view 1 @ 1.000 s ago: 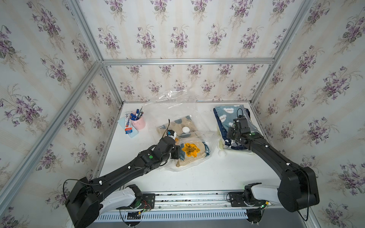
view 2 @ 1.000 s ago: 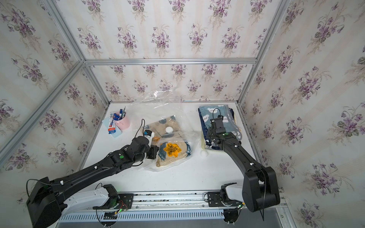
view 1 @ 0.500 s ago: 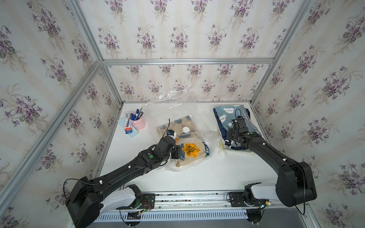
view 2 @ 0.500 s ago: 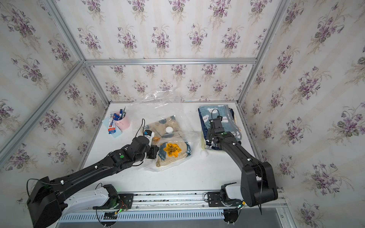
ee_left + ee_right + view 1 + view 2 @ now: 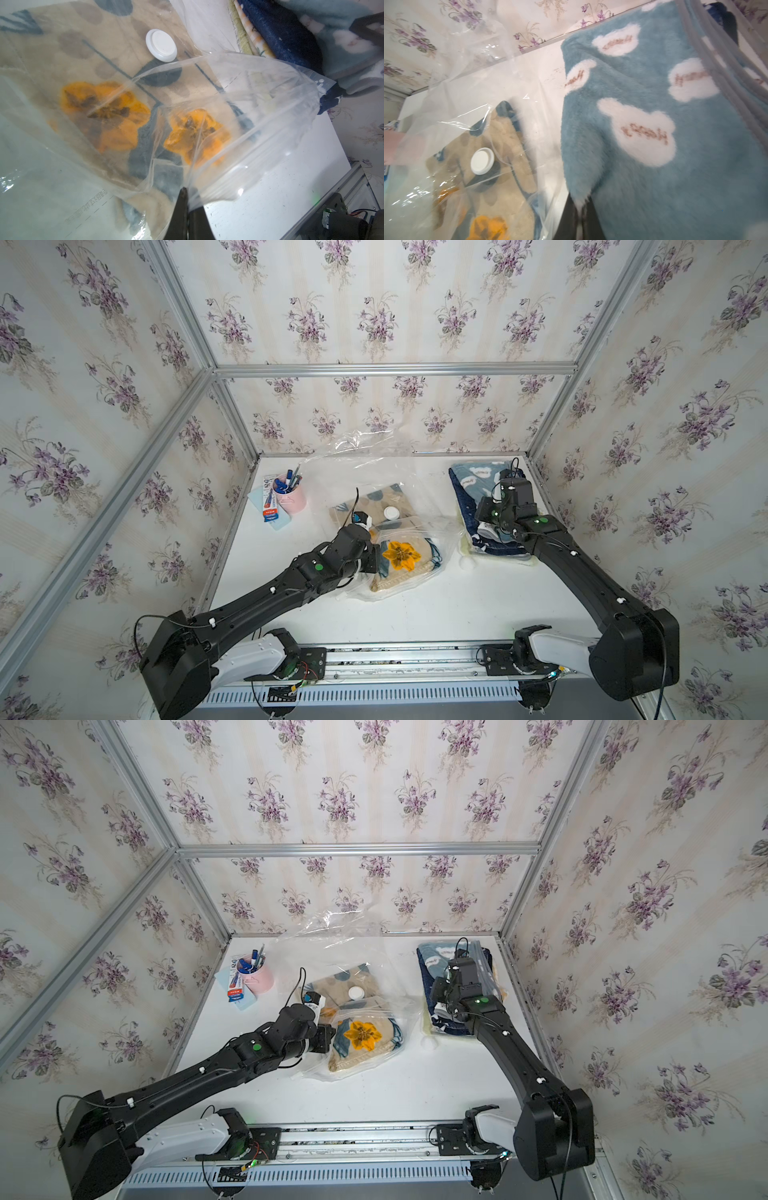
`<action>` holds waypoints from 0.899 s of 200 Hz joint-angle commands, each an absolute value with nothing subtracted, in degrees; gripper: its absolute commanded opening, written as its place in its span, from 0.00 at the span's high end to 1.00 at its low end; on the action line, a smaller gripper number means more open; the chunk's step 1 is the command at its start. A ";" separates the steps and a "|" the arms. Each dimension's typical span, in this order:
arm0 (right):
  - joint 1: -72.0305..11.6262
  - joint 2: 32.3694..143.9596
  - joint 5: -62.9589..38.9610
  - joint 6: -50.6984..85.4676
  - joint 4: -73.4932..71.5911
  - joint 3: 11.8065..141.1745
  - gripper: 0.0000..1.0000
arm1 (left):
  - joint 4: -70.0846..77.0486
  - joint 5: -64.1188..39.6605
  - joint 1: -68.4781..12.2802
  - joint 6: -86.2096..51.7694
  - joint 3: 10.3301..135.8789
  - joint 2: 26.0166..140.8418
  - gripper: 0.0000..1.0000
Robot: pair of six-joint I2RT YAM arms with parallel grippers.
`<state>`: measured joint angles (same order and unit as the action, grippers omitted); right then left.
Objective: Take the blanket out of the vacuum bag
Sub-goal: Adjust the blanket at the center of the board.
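Note:
The clear vacuum bag [image 5: 353, 481] [image 5: 259, 124] lies mid-table with its white valve [image 5: 391, 513] [image 5: 482, 161] facing up. Inside it sits a folded beige blanket [image 5: 401, 556] [image 5: 104, 112] with orange flowers. My left gripper [image 5: 376, 560] [image 5: 188, 192] is shut on a fold of the bag's plastic at the near end. My right gripper [image 5: 484, 526] [image 5: 580, 204] is shut on the edge of a fluffy blue blanket with white clouds [image 5: 478, 477] [image 5: 654, 124]. That blanket tops a stack at the right wall, outside the middle bag.
A pink cup of pens [image 5: 289, 497] and a blue-and-white leaflet [image 5: 270, 510] stand at the back left. Navy and yellow cloths [image 5: 494, 551] lie under the blue blanket. Floral walls close three sides; the arm rail [image 5: 395, 655] runs along the front.
My right gripper has closed onto the blue blanket's edge; a second ago its jaws stood apart. The left gripper and the bag have not moved.

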<state>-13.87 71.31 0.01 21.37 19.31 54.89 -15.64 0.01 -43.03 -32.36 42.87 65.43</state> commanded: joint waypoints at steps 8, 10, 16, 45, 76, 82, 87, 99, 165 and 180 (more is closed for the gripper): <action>-13.89 73.30 -7.02 22.94 21.09 55.21 0.63 | -15.78 -1.38 -42.97 -31.54 43.98 66.20 1.00; -13.89 73.35 -7.20 22.94 21.27 55.16 0.61 | -15.88 -1.51 -42.98 -31.55 44.02 66.32 1.00; -13.90 73.22 -7.81 22.94 21.60 54.82 0.58 | -15.74 -1.74 -42.97 -31.55 44.03 66.47 1.00; -13.25 68.98 -8.93 23.56 21.11 53.03 0.52 | -15.36 -1.93 -42.98 -31.83 43.57 66.73 1.00; -9.42 65.16 -6.05 24.17 21.62 54.78 0.50 | -14.64 -2.15 -42.98 -32.07 43.42 66.97 1.00; -7.97 65.13 -5.89 24.55 21.46 54.86 0.50 | -14.55 -2.24 -42.98 -32.21 43.49 67.06 1.00; -6.74 65.23 -5.91 24.91 21.19 54.80 0.50 | -14.43 -2.35 -42.98 -32.30 43.51 67.12 1.00; -3.99 65.60 -5.99 25.59 19.05 53.69 0.52 | -14.17 -2.63 -42.98 -32.37 43.51 67.08 1.00; 11.76 68.07 -14.42 30.85 5.65 38.32 0.54 | -15.29 -2.91 -42.98 -31.89 41.74 65.84 1.00; 11.86 69.68 -16.18 31.29 4.94 37.36 0.54 | -15.29 -2.72 -42.97 -31.90 41.24 65.49 1.00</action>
